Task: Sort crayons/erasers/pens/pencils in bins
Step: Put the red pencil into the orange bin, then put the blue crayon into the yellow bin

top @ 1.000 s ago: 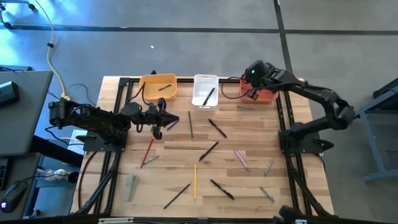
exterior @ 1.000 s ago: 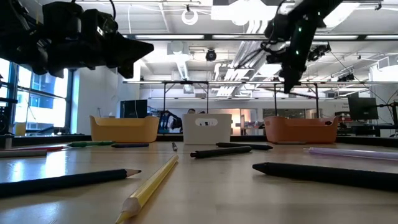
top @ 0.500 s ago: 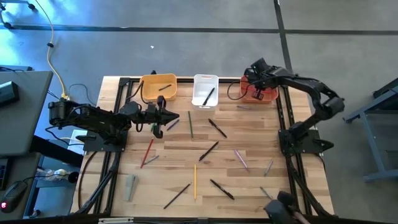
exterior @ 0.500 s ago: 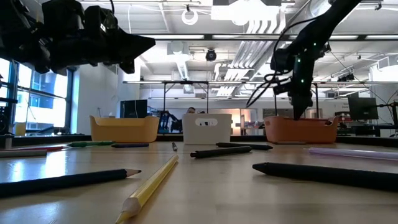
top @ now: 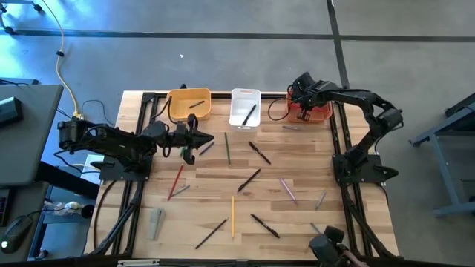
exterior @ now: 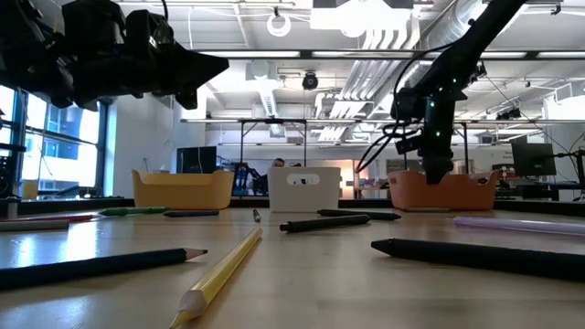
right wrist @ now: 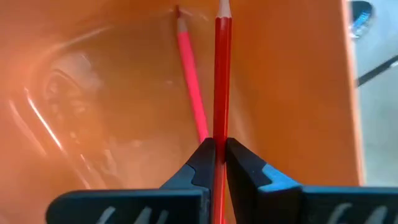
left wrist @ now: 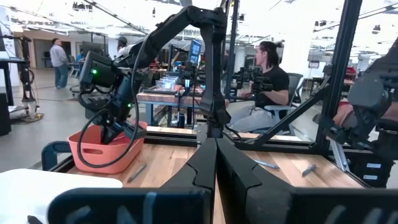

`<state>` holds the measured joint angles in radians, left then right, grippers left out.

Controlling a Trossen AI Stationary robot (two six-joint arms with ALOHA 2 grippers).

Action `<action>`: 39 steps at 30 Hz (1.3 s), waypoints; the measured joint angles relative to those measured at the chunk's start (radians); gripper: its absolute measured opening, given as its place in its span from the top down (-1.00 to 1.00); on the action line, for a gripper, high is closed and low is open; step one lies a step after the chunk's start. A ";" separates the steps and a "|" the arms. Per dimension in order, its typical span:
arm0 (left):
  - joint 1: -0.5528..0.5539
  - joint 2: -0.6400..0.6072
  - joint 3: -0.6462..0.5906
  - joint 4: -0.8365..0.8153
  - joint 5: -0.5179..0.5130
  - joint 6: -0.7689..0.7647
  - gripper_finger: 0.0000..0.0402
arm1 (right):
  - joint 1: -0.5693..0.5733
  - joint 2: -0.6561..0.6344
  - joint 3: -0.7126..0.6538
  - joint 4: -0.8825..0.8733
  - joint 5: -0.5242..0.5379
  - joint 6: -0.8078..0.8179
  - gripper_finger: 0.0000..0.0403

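My right gripper (top: 303,105) reaches down into the red-orange bin (top: 319,113) at the table's far right, shut on a red pencil (right wrist: 222,68). Its fingers stand at the bin's rim in the low view (exterior: 437,172). A paler red streak (right wrist: 189,74) runs beside the pencil; it is another pencil, lying in the bin. My left gripper (top: 205,141) is shut and empty above the table's left part, near the yellow-orange bin (top: 188,104). The white bin (top: 245,108) holds a black pen. Loose pens (top: 259,153) and a yellow pencil (top: 232,216) lie flat on the table. My right gripper pinches the red pencil's shaft (right wrist: 221,127) between its two fingers. The fingers lie along the pencil, whose sharpened tip (right wrist: 223,9) points ahead into the bin. Whether the tip touches the bin's floor I cannot tell.
A red pencil (top: 176,182), a green pen (top: 227,148), purple sticks (top: 288,190) and grey pieces (top: 155,222) are scattered over the wooden table. Black frame rails (top: 338,141) run along both sides. Something dark (top: 330,248) shows at the near right edge.
My right gripper has gone down from high above the red-orange bin into it, carrying the red pencil, and has stayed shut on it. The dark thing at the near right edge has come further into view.
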<state>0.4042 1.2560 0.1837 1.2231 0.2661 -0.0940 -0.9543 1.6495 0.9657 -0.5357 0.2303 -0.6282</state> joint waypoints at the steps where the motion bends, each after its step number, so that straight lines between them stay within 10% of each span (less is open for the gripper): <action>1: 0.000 0.000 0.000 0.000 0.000 0.000 1.00 | 0.000 0.006 0.000 -0.001 0.000 0.000 0.93; 18: 0.000 0.000 -0.001 -0.035 0.004 0.004 1.00 | 0.006 0.007 0.004 -0.043 0.028 0.097 0.50; 28: -0.001 0.000 0.006 -0.115 0.048 0.019 1.00 | 0.102 -0.245 0.002 -0.039 -0.124 0.248 0.96; 39: -0.044 -0.010 0.111 -0.388 -0.001 0.125 1.00 | 0.325 -0.410 0.002 0.233 -0.187 0.367 0.98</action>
<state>0.3598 1.2463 0.2945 0.8350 0.2656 0.0306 -0.6291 1.2396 0.9672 -0.3028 0.0437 -0.2609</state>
